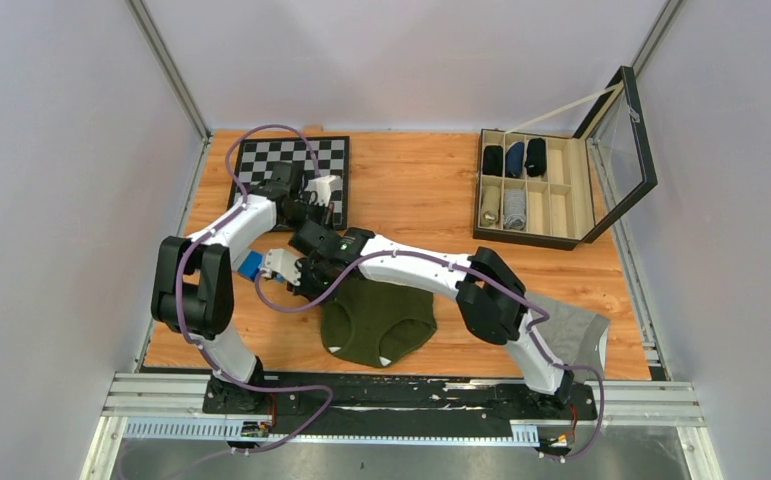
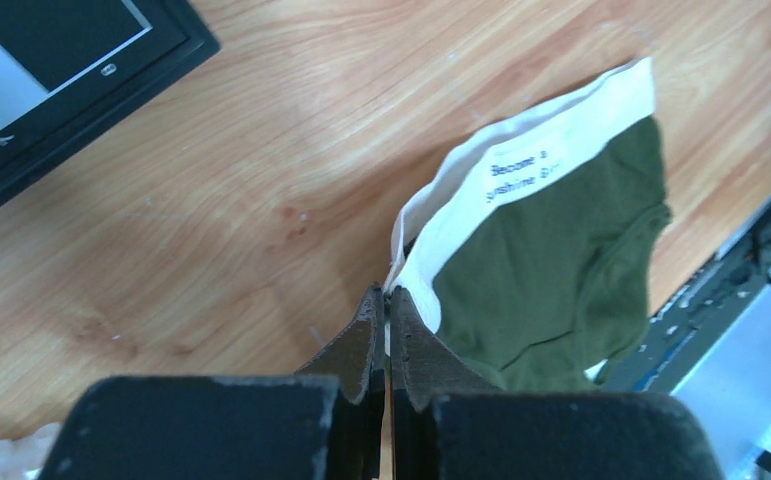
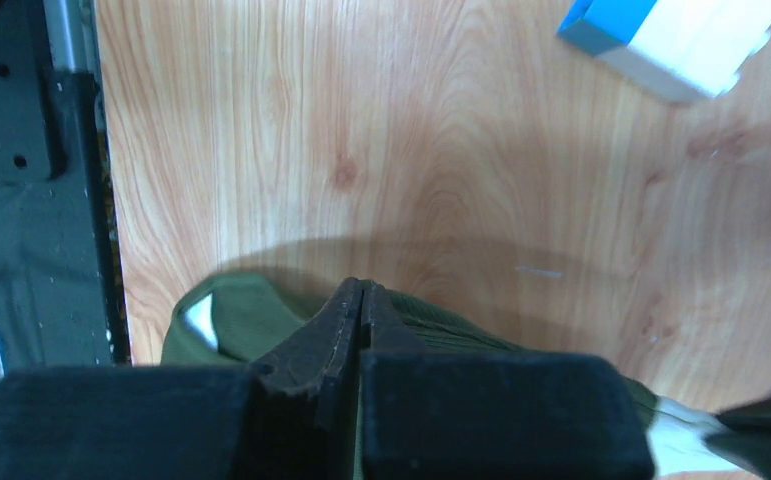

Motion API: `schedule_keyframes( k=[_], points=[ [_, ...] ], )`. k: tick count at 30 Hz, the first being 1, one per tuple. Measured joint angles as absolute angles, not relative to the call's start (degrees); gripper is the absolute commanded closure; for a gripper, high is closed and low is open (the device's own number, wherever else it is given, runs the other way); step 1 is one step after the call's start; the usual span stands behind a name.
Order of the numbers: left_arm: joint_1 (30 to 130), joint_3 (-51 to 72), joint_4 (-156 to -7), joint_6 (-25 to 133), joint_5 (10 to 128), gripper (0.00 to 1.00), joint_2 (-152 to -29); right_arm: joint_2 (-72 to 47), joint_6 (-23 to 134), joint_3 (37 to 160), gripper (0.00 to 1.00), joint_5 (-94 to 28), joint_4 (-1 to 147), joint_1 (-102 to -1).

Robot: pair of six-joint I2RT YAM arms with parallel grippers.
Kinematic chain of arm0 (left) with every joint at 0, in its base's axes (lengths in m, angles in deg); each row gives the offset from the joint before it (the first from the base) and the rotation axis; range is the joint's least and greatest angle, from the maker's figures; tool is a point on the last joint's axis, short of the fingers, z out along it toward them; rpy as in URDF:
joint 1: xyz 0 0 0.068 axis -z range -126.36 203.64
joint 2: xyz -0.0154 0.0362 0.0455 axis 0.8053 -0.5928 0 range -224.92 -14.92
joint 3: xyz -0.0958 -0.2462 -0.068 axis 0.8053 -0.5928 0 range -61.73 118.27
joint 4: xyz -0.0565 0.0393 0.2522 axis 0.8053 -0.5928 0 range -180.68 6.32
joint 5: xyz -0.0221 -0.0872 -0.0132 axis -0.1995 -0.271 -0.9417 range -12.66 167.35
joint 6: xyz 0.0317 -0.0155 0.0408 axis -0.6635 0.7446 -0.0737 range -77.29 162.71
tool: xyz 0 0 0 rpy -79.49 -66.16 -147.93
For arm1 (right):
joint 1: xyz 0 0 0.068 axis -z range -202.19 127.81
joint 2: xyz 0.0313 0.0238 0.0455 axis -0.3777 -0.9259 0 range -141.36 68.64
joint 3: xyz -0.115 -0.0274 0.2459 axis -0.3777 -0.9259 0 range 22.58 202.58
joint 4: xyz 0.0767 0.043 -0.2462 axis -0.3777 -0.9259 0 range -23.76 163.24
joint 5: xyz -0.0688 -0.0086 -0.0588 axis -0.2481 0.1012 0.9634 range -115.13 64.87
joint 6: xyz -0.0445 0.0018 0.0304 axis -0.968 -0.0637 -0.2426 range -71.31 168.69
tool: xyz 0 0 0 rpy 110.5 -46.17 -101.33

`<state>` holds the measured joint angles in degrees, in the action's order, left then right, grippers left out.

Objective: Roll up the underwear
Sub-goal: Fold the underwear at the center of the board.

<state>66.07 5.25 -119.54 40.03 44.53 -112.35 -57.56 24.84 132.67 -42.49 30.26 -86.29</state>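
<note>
Only L-wrist cam shows underwear (image 2: 551,270) waistband (image 2: 561,135) print; top shows grey garment (image 1: 573,330).

Pale grey walls (image 1: 61,150) enclose wooden table (image 1: 411,200).

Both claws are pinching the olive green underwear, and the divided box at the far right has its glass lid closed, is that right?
Not quite: the top external view shows the black-framed glass lid of the divided wooden box standing open. The left claw and right claw are indeed pinching the olive green white-waistband underwear.
</note>
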Motion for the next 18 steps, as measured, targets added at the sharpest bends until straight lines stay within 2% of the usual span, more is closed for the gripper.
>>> schedule_keyframes(
  k=[7,18],
  points=[
    [67.7,6.2,-118.6,45.3,39.8,1.00,-111.4,-50.4,24.6,119.9,1.00,-41.6,33.6,-86.2],
    [77.4,13.3,-117.8,51.9,36.2,1.00,-112.0,-32.2,24.1,106.9,1.00,-40.7,37.5,-86.1]
  ],
)
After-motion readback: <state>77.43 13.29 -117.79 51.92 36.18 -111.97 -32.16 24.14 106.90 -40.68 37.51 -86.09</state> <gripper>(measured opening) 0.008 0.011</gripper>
